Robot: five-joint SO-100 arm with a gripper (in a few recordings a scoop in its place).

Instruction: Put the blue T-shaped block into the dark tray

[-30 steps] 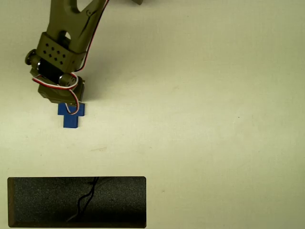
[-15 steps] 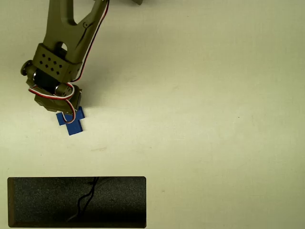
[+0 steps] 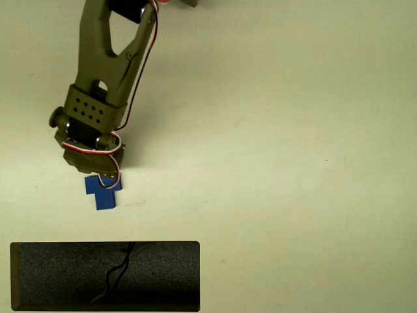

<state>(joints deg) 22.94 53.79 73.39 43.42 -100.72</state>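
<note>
Pale cream tabletop (image 3: 293, 130) fills the overhead view, bare apart from faint scuffs. Largest on it is the dark tray (image 3: 65, 277), a long black rectangle along the bottom edge at the left, with a speckled floor, a thin rim and a thin black wire-like squiggle (image 3: 117, 274) near its middle. Next is my olive-green arm (image 3: 111, 59), reaching down from the top edge, red-and-white wires looped over its wrist. Its gripper (image 3: 99, 175) sits under the wrist housing, so I cannot tell from above whether the jaws are closed on anything or merely resting against it.

Smallest is the blue T-shaped block (image 3: 103, 190), crossbar tucked under the gripper end and stem pointing toward the tray. It sits above the tray's middle, near but clearly apart from the rim, with bare table between.

My worry is the grip. If I only have a corner of the crossbar, the block could twist or slip out as I carry it on. If it is being pushed rather than held, the tray's raised rim would stop it or tip it. I'd also avoid snagging the squiggle.
</note>
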